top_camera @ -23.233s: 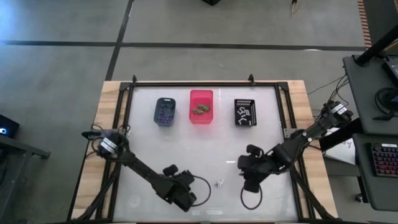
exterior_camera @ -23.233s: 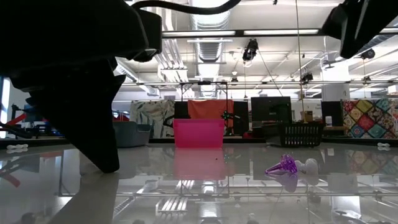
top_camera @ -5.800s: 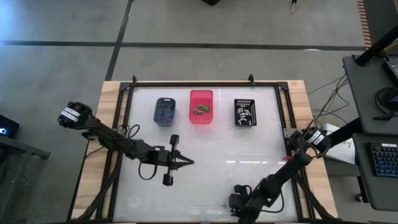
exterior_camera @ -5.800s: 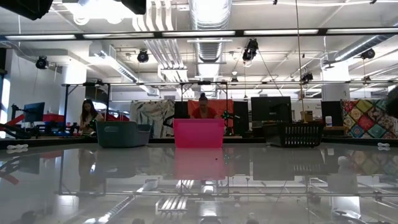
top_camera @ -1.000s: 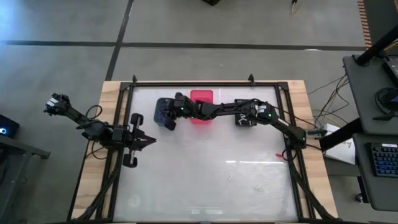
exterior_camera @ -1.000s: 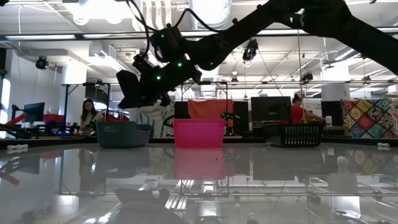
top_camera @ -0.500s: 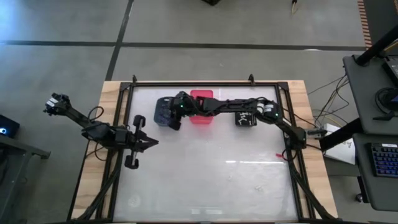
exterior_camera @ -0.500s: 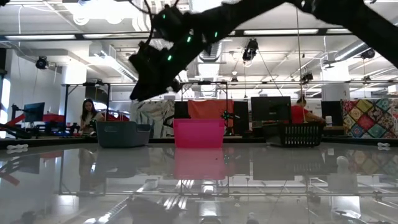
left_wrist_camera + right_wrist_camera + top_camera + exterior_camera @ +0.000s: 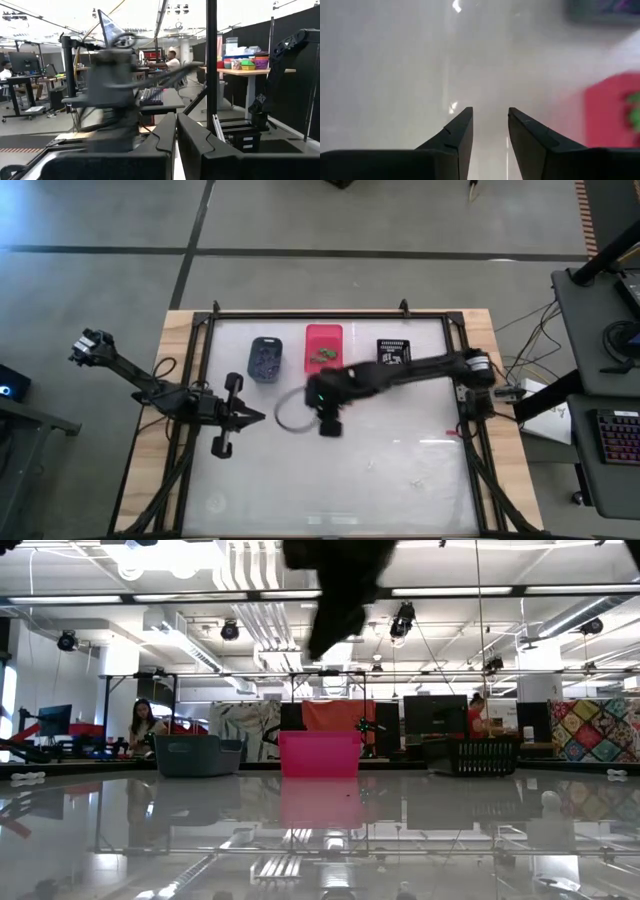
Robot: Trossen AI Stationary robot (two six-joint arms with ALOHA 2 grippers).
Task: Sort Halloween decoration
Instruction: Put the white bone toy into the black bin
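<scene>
Low and centre in the high view, the glass table (image 9: 330,480) lay bare, its wooden border showing at both sides. At mid-left of that frame the left gripper (image 9: 258,417) waited over the table's left part, its fingers pressed together and holding nothing; the left wrist view showed the two dark fingers (image 9: 165,137) meeting edge to edge. At the frame's centre the right gripper (image 9: 328,426) hung over the glass in front of the bins, its arm stretching in from the right edge of the table. Its fingers (image 9: 457,132) stood apart with only bare table between them, grasping nothing.

Farther up the high view, three bins sat in a row near the table's far edge. The blue-grey bin (image 9: 264,358) on the left held purple Halloween decoration (image 9: 263,362). The pink bin (image 9: 323,348) in the middle held green pieces (image 9: 322,357). The black bin (image 9: 394,351) on the right was partly hidden by the right arm.

Beyond the table, in the low view, a person (image 9: 142,726) sat at the far left of the room.
</scene>
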